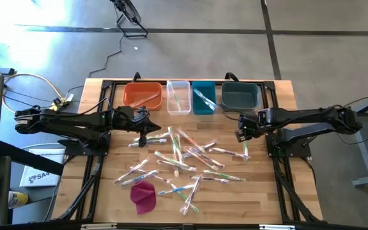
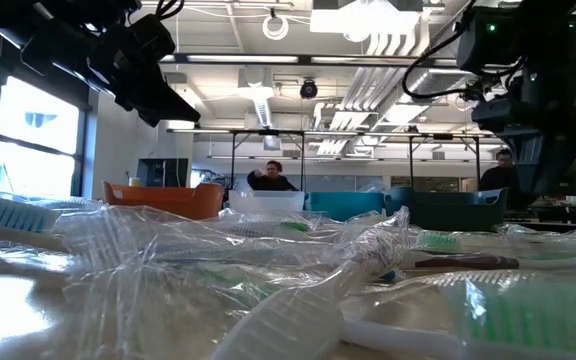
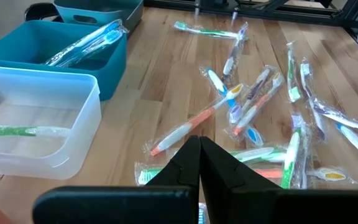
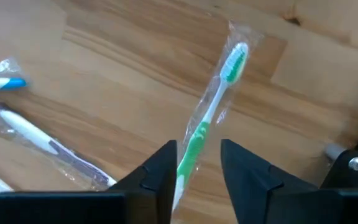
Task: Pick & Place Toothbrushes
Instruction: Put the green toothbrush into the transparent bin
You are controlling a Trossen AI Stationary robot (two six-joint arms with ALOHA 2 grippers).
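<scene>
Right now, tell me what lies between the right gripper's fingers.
In the right wrist view, a green toothbrush in its clear wrapper runs through the gap of the right gripper, over bare wood. The fingers stand apart.

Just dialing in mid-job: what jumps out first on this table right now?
The scatter of wrapped toothbrushes over the middle of the wooden table, with a magenta cloth lump at its near-left edge. Along the far edge stand four bins: orange, clear, teal and dark. The right gripper hangs open astride a green toothbrush; the left gripper hovers shut over the pile.
</scene>
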